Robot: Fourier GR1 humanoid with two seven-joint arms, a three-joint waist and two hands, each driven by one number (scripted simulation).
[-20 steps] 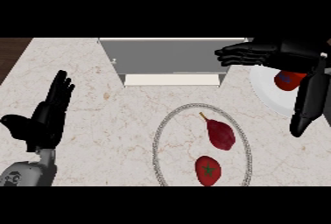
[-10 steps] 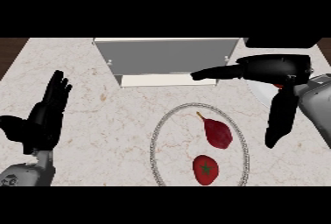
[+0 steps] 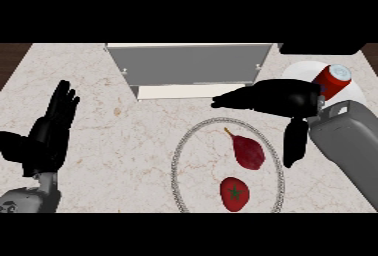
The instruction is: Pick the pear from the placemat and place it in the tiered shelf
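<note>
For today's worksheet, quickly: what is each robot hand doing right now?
Left robot hand: open, fingers straight up, resting at the left edge, holding nothing.
Right robot hand: open, above the placemat, holding nothing.

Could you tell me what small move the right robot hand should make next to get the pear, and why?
Probably lower the right robot hand toward the view's bottom, onto the pear. That hand is open and holds nothing, sitting just above the round placemat, while the pear lies untouched there, its stem toward the tiered shelf, beside a tomato.
</note>
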